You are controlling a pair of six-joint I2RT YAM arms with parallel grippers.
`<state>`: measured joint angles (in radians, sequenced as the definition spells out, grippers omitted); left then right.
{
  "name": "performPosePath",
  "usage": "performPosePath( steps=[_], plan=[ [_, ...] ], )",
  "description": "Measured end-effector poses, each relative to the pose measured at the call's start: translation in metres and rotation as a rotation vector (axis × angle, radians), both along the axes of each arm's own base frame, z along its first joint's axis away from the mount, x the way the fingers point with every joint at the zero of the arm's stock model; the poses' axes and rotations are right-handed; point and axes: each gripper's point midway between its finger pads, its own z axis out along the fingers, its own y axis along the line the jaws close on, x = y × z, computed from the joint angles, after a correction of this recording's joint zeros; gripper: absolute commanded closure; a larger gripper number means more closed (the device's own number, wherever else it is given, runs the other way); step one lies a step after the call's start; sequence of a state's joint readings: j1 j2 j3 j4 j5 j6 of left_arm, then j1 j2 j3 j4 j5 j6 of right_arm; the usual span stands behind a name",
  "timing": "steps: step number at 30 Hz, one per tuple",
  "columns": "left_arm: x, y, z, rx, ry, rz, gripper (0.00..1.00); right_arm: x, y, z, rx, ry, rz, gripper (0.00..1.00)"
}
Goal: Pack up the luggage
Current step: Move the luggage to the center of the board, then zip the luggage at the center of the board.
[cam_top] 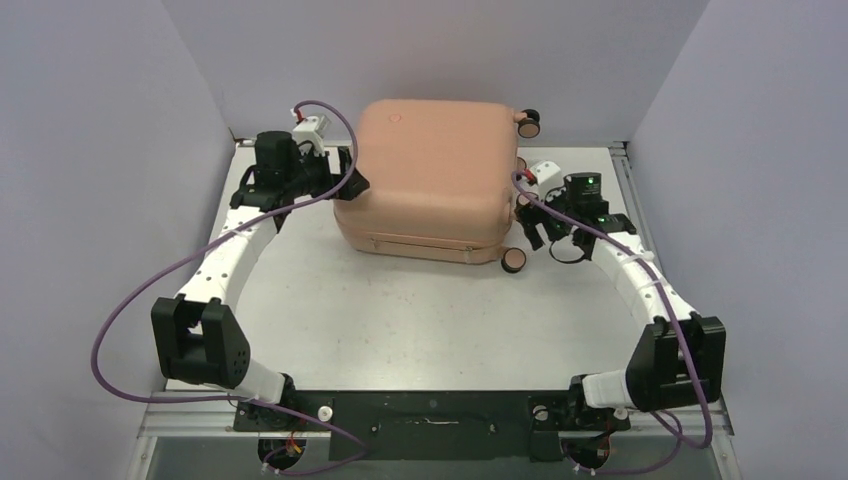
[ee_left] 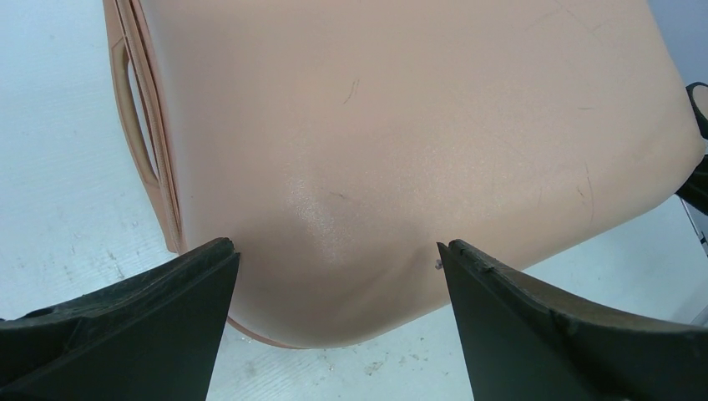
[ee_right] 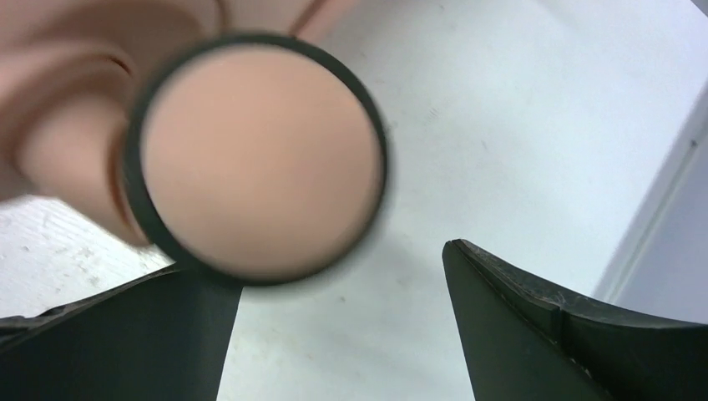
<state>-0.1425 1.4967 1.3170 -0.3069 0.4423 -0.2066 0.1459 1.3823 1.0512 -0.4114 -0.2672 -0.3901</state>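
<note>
Nearest in the top external view, a black mounting plate (cam_top: 430, 425) runs along the table's near edge and carries both arm bases. Glossy purple cables (cam_top: 120, 320) loop off the jointed white and black arms. The table (cam_top: 400, 320) is a pale, matte, lightly scuffed slab. The luggage (cam_top: 430, 170) lies flat and shut against the middle of the far edge. It is a smooth salmon-pink hard shell with rounded corners and a small round logo dot (cam_top: 395, 118) near its far side. Four pink, black-rimmed caster wheels (cam_top: 513, 260) stick out on its right side. The left gripper (cam_top: 345, 183) sits at the shell's left side and the right gripper (cam_top: 537, 226) is beside the near wheel.

In the left wrist view, two black wedge-shaped fingers (ee_left: 125, 326) with a rough matte finish stand spread wide. They hold nothing. The shell's softly shining, faintly scratched corner bulges between them, and I cannot tell whether it touches them. A ridged seam (ee_left: 167, 167) and an elongated recessed handle slot (ee_left: 138, 117) run down its left face.

In the right wrist view, the same kind of black fingers (ee_right: 543, 334) are splayed and empty. A blurred round wheel, a flat pink disc in a thin black ring, hangs just above the left-hand finger, with bare table beyond.
</note>
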Motion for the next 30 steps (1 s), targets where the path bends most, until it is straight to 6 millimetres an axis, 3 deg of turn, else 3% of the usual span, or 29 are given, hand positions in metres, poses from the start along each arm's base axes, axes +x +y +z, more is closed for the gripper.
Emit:
performPosePath(
  steps=[4, 9, 13, 18, 23, 30],
  plan=[
    [-0.002, 0.0, -0.007, -0.001, 0.01, 0.002, 0.04, -0.02, -0.022, 0.017, -0.029, -0.02, -0.02, 0.1],
    [-0.007, 0.001, -0.004, -0.02, -0.008, 0.012, 0.04, -0.077, -0.018, 0.022, -0.074, -0.016, 0.132, 0.1],
    [-0.006, 0.007, 0.007, -0.048, -0.039, 0.027, 0.04, -0.123, 0.005, 0.003, -0.059, 0.055, 0.327, 0.1],
    [-0.005, 0.022, 0.022, -0.052, -0.084, 0.056, 0.04, -0.153, 0.058, -0.017, -0.016, 0.135, 0.548, 0.1],
    [-0.009, 0.026, 0.041, -0.031, -0.143, 0.044, 0.04, -0.155, 0.099, -0.035, 0.003, 0.099, 0.586, 0.1],
    [-0.007, 0.038, 0.045, -0.013, -0.165, 0.068, 0.04, -0.104, 0.127, -0.029, 0.073, -0.024, 0.42, 0.02]
  ],
)
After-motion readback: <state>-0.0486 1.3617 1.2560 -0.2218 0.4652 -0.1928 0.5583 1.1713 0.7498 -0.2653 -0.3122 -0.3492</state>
